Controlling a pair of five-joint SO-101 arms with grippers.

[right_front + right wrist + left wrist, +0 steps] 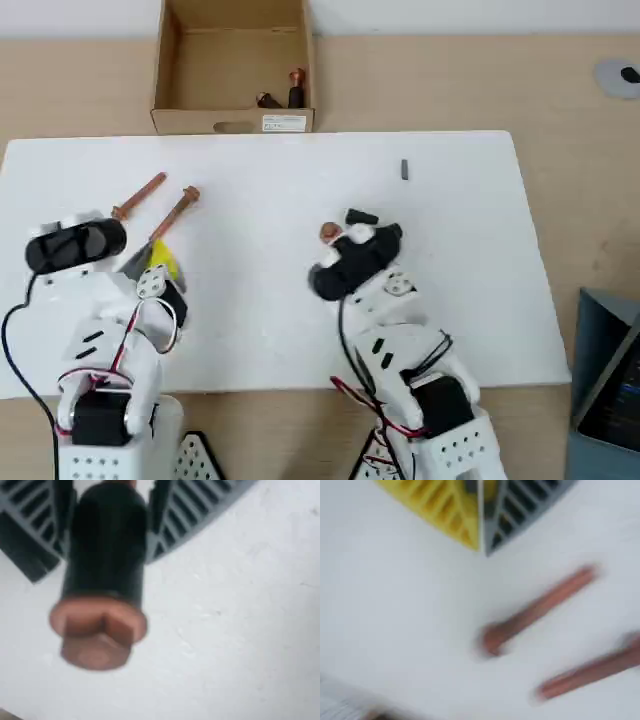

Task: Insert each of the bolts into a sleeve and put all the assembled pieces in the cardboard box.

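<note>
Two bare copper bolts point(140, 196) point(176, 213) lie side by side on the white mat point(450, 300) at the left; the left wrist view has them as bolt point(535, 610) and bolt point(590, 672). My left gripper point(150, 250) point(482, 547) hovers just short of them, its yellow and grey fingers shut with nothing between. At the mat's middle, my right gripper point(340, 236) point(107, 530) is shut on a black sleeve point(105, 550) with a bolt in it; the copper hex head point(97, 635) point(329, 232) sticks out. A loose black sleeve point(404, 169) lies farther back on the right.
The cardboard box point(232, 122) stands at the back edge of the mat, open on top, with assembled pieces point(295, 88) in its right front corner. A dark device point(605, 390) sits at the right edge of the table.
</note>
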